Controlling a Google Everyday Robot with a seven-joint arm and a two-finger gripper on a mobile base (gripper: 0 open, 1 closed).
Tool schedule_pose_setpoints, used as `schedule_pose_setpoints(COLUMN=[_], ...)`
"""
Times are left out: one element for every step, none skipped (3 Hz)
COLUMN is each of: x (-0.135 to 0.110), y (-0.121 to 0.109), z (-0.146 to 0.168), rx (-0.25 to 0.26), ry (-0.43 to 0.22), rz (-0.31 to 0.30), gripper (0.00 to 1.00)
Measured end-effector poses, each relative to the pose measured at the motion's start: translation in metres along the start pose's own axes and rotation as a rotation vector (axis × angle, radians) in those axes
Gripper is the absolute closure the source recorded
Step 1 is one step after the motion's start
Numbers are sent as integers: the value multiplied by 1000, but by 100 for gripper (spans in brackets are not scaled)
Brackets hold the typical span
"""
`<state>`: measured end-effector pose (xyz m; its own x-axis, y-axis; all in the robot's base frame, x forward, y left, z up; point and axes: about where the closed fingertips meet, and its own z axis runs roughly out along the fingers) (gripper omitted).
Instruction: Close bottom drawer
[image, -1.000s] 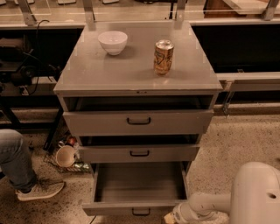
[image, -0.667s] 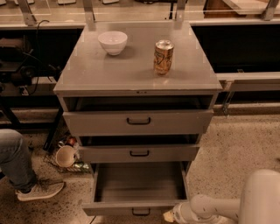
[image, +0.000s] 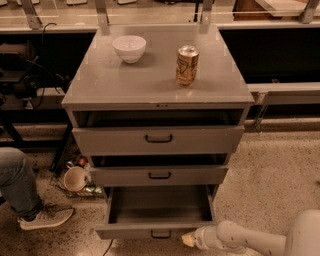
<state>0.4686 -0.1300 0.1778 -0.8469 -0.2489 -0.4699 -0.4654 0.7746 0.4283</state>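
The bottom drawer (image: 157, 231) is the lowest of three grey cabinet drawers. It stands pulled well out, its plain grey tray (image: 159, 204) showing empty and its small black handle (image: 160, 234) on the low front panel. My gripper (image: 189, 239) is at the end of the white arm, low at the bottom right. It sits right at the drawer's front panel, just right of the handle. The middle drawer (image: 159, 175) and the top drawer (image: 158, 139) stand slightly open above.
On the cabinet top stand a white bowl (image: 129, 48) and a gold can (image: 187, 65). A person's leg and shoe (image: 44, 218) are at the lower left. A cup and clutter (image: 76, 177) lie on the floor left of the cabinet. Dark shelving runs behind.
The camera view has not shifted. My arm's white body has moved right and lower in the frame. The gripper stays at the bottom drawer's front; the drawer is slightly less far out than before.
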Motion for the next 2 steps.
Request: schedule_pose_setpoints(x=[-28,-36], y=[-7,-9], z=[12,17], rx=[-12,-16], ry=[-51,-71], rz=[-22,-31], gripper=[100,100])
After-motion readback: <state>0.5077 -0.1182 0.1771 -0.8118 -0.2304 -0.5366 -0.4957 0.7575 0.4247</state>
